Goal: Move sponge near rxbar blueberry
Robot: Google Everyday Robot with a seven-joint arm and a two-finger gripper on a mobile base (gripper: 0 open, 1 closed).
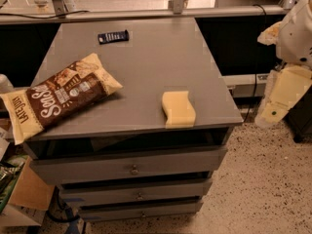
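Note:
The pale yellow sponge (178, 108) lies on the grey cabinet top (151, 62) near its front right edge. The rxbar blueberry (113, 36), a small dark navy wrapper, lies flat near the back edge of the top, a little left of centre. My gripper (280, 101), with cream-coloured fingers, hangs off the right side of the cabinet, above the level of the top and well apart from the sponge. It holds nothing that I can see.
A large brown-and-cream chip bag (58, 96) lies at the front left, overhanging the left edge. The cabinet has several drawers (131, 169) below. Boxes and clutter (14, 189) sit on the floor at the left. A counter rail (146, 13) runs behind.

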